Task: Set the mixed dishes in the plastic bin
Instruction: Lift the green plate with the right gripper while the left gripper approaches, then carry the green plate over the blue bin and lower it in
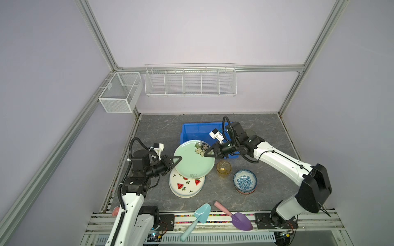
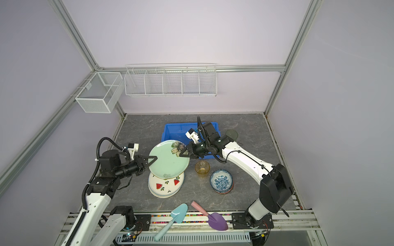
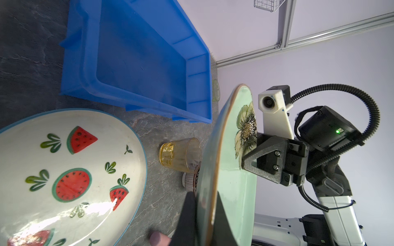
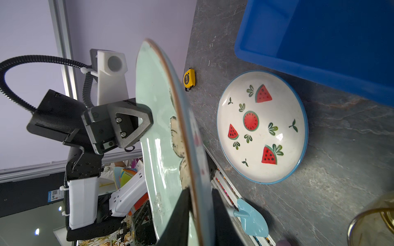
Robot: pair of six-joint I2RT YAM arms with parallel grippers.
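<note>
We log the pale green plate [image 1: 194, 163] clamped by left gripper [image 1: 180, 158] at nine o'clock, right gripper [image 1: 205, 154] at two.

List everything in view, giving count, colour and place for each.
floral plate: 1, pale green, lifted over the watermelon plate
watermelon plate: 1, white, on the table, seemingly atop another plate
bin: 1, blue, rear of the table
amber tumbler: 1, upright, between the plates and bowls
bowls: stack, top one blue-white, count unclear, right of the tumbler
green tumbler: 1, beside the bin, mostly hidden by the right arm
teal shovel: 1, front edge
purple shovel: 1, pink handle, front edge
tape measure: 1, yellow, on the table
wire baskets: 2, white, on the walls
left pincer: black, shut on the floral plate's rim
right pincer: black, shut on the opposite rim
</note>
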